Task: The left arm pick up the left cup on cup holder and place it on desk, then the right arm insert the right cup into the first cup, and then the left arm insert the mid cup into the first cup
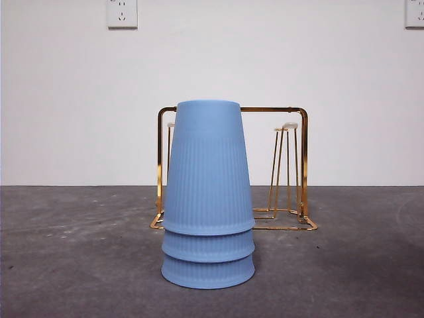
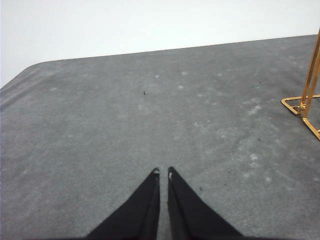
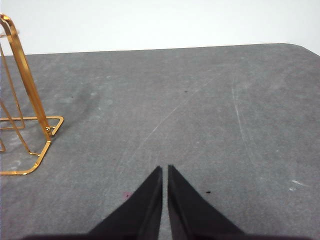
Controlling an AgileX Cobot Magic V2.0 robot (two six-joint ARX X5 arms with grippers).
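Three blue ribbed cups [image 1: 208, 199] stand nested upside down in one stack on the desk [image 1: 79, 258], in front of the gold wire cup holder [image 1: 301, 165]. The holder's white-tipped pegs [image 1: 289, 126] are bare. In the left wrist view my left gripper [image 2: 163, 173] is shut with nothing in it, hovering over bare desk [image 2: 100, 125], with the holder's corner [image 2: 302, 107] off to one side. In the right wrist view my right gripper [image 3: 165, 169] is shut and holds nothing, with the holder's end [image 3: 30, 100] beside it. Neither arm shows in the front view.
A white wall [image 1: 66, 99] with two power sockets [image 1: 122, 13] rises behind the desk. The desk's rounded far corners show in the wrist views [image 2: 30, 70] [image 3: 300, 47].
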